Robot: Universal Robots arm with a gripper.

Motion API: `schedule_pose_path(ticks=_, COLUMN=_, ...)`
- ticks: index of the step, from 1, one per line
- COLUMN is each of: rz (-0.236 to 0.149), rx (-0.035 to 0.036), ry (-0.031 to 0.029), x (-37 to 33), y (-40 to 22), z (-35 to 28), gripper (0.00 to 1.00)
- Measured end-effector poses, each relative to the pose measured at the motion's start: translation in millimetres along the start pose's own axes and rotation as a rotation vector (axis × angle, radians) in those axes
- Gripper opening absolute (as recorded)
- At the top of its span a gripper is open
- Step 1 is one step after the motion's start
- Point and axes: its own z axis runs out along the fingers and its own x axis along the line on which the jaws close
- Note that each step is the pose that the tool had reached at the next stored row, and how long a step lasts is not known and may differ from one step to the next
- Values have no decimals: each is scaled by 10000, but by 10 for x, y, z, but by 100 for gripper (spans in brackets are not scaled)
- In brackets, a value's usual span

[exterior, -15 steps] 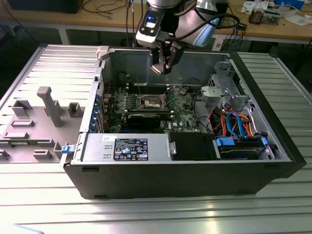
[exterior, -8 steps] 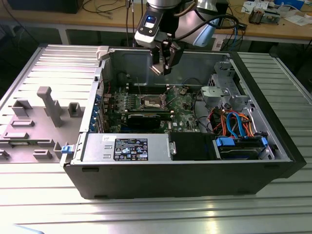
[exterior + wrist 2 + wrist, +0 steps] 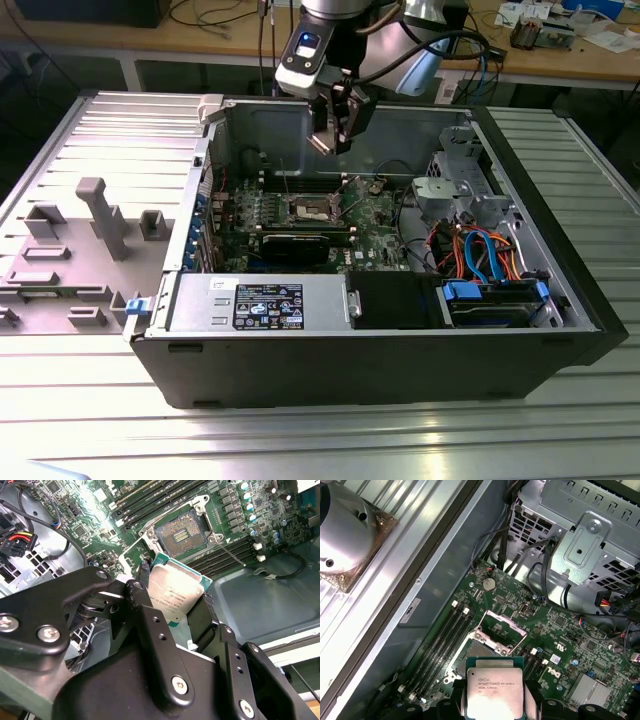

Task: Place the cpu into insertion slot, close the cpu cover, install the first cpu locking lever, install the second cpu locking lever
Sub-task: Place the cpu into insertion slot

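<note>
Hovering over the open computer case (image 3: pixel 330 360), the gripper (image 3: pixel 336 138) has its fingers (image 3: pixel 145 602) pinching the cpu (image 3: pixel 177 592) by opposite edges (silver top facing both wrist views). Chip's up in the air, well clear of the insertion slot (image 3: pixel 181 532), which sits bare with its contacts showing.

Arm (image 3: pixel 335 12) down from above, gripper pointing almost straight down, black fingers (image 3: pixel 146 611) tight on opposite edges of the cpu (image 3: pixel 175 592).
</note>
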Motion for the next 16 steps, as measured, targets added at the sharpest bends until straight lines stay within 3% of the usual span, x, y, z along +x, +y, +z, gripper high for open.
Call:
schedule_pose_path(ticks=8, rz=77, rx=-1, ry=-7, x=0, y=-1, z=9, gripper=55)
schedule_pose_path(ticks=12, rz=769, rx=-15, ry=-68, x=0, y=-2, z=20, gripper=55)
schedule_pose_path(ticks=16, rz=1083, rx=-21, ry=-95, x=0, y=-2, z=28, gripper=55)
